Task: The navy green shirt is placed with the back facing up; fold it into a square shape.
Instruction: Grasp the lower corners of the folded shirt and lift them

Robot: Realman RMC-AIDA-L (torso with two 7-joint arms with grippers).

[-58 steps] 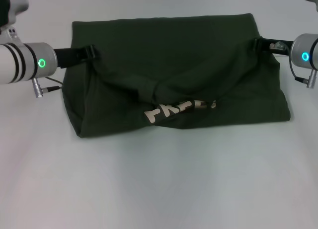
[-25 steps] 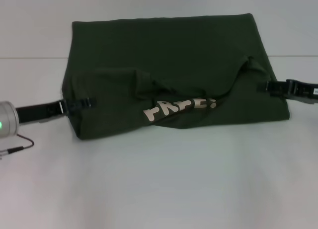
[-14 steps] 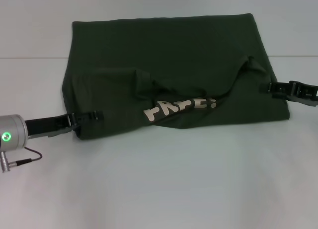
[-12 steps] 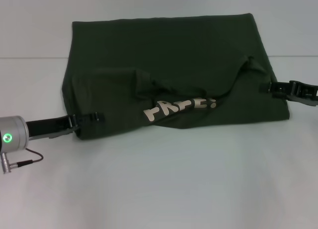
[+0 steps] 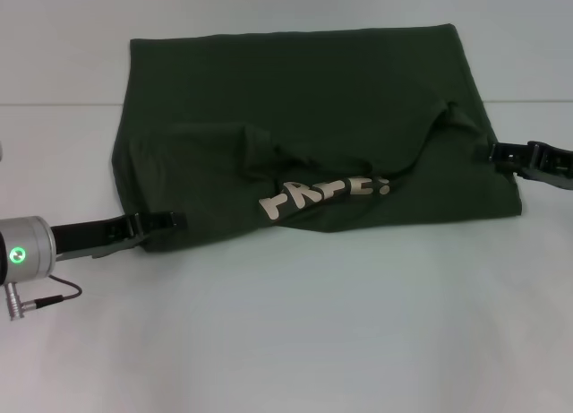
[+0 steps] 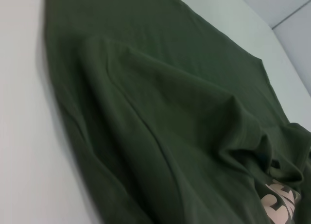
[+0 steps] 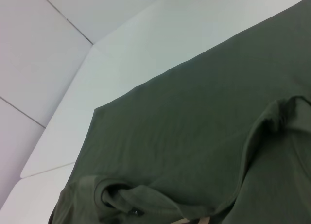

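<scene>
Navy green shirt (image 5: 304,117) half folded, bunched, not square. Left gripper (image 5: 166,220), right gripper (image 5: 501,151) at edges; finger state unclear.

One shirt (image 5: 304,117), two claws: left claw (image 5: 166,220), right claw (image 5: 498,150).

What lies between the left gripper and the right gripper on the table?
In the head view, only the navy green shirt lies between the left gripper and the right gripper, its cream lettering showing.
</scene>
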